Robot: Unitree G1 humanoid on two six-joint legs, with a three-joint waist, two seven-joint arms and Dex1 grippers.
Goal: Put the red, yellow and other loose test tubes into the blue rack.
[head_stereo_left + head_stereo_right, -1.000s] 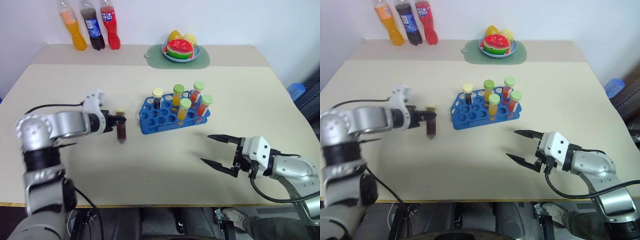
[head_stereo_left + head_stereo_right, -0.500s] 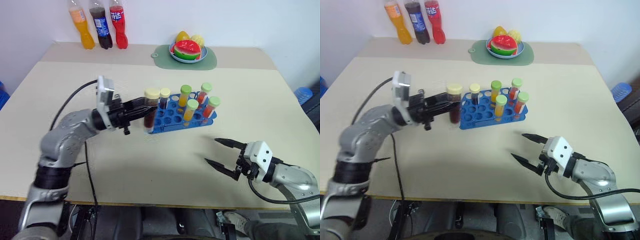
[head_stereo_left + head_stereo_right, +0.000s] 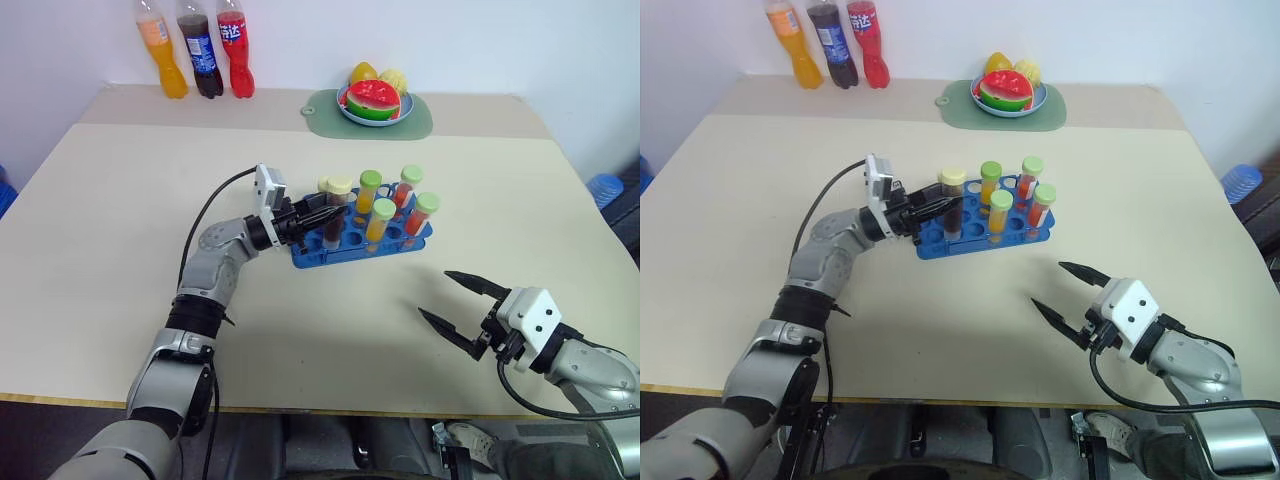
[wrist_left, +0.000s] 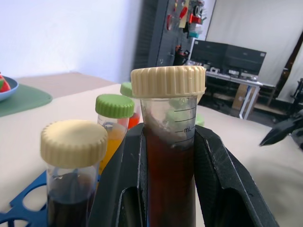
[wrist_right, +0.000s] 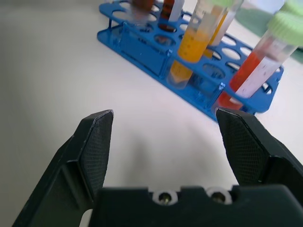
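The blue rack [image 3: 352,246] stands mid-table and holds several green-capped tubes [image 3: 378,222] of orange and red liquid, plus one cream-capped dark tube [image 4: 73,161]. My left gripper [image 3: 312,214] is shut on another cream-capped tube [image 4: 170,156] of dark red-brown liquid. It holds that tube upright at the rack's left end, beside the dark tube that stands there. Whether its bottom is inside a hole I cannot tell. My right gripper [image 3: 435,293] hovers open over bare table in front of the rack's right end, its fingers [image 5: 97,146] wide apart with nothing between them.
Three soda bottles [image 3: 200,50] stand at the back left. A plate of fruit [image 3: 375,100] rests on a green mat at the back centre. A blue object [image 3: 605,186] sits beyond the table's right edge.
My left gripper has carried the dark tube rightward from the table's left side to the rack's left end, turning its wrist. The right gripper has hardly moved. The head view has shifted.
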